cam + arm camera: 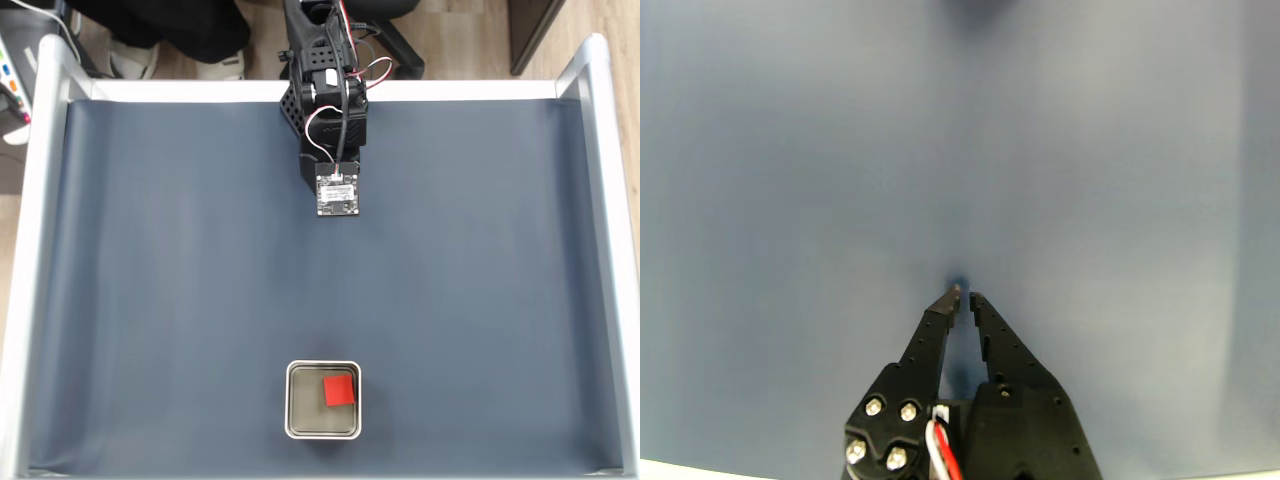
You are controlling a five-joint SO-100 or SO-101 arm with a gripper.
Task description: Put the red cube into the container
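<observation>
Red cube (339, 391) flat inside container (323, 432)

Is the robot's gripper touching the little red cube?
Apart. The fixed view shows the small red cube inside the square metal tin, far down the mat from the gripper.

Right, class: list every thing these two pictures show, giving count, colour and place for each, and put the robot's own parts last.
Red cube: one, bright red, inside the container, toward its upper right in the fixed view.
Container: one, silver rim, dark inside, low centre of the mat.
Mat: one, dark blue-grey, covering the table.
Table frame: one, pale grey, edging the mat.
Arm: one, black with red and white wires, top centre.
Gripper: one, black, shut on nothing, over bare mat.
</observation>
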